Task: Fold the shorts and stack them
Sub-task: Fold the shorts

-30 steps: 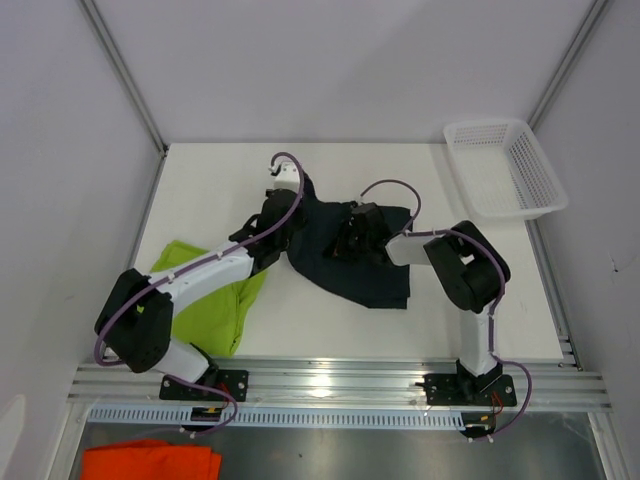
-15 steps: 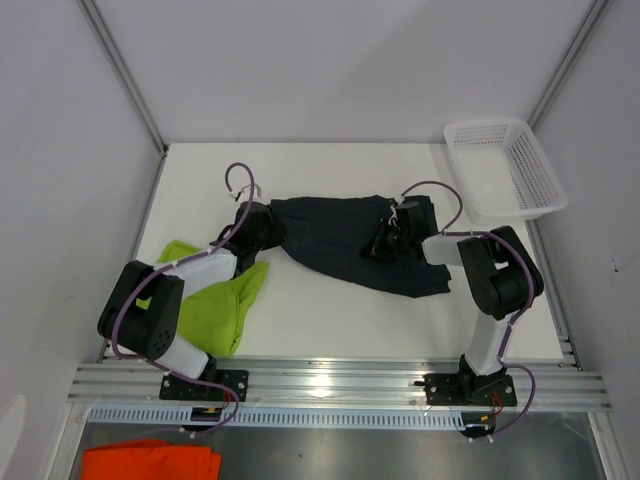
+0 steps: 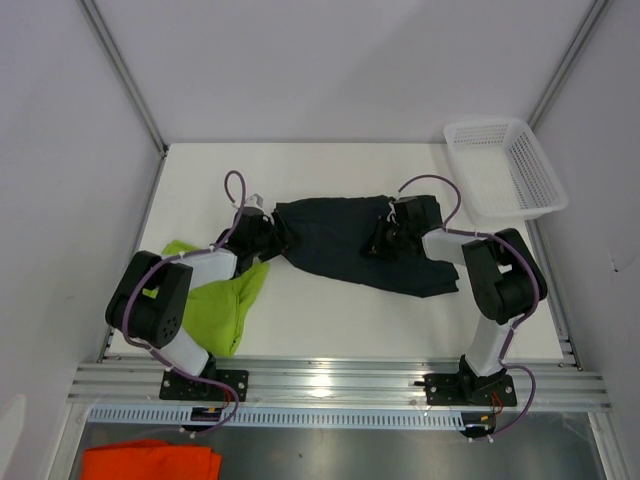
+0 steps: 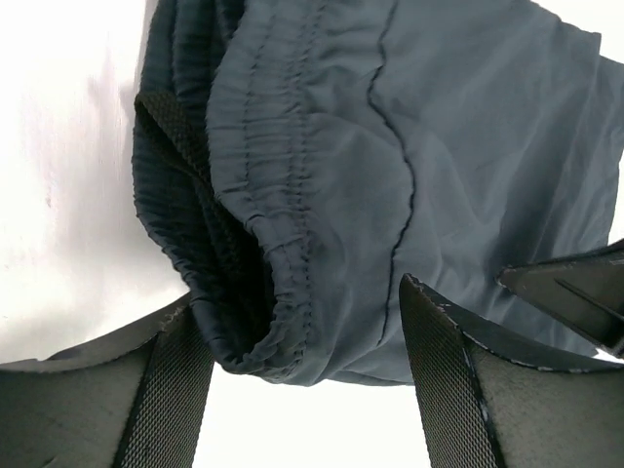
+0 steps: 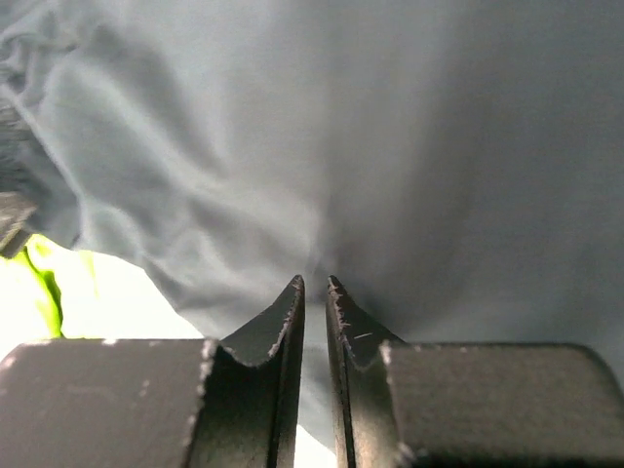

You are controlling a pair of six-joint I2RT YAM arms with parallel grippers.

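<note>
Left claw point(image 4: 297, 302) wide astride dark shorts point(image 4: 458, 146) waistband; right claw point(image 5: 314, 285) a narrow slit against them, grip unclear.

Shorts on the table point(image 3: 330, 325) — basket point(image 3: 485, 128) at the back right.
Centre shorts point(image 3: 340, 245) lie mid-table, left gripper point(image 3: 270, 232) at their left end, right gripper point(image 3: 380, 240) on their right part; left shorts point(image 3: 225, 305) lie nearer, front left.

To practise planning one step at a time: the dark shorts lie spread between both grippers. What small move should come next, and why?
Probably open the right gripper fully and let go. The left gripper stands wide open, the dark shorts lie spread on the table, yet the right fingers stand nearly together against the cloth.
</note>
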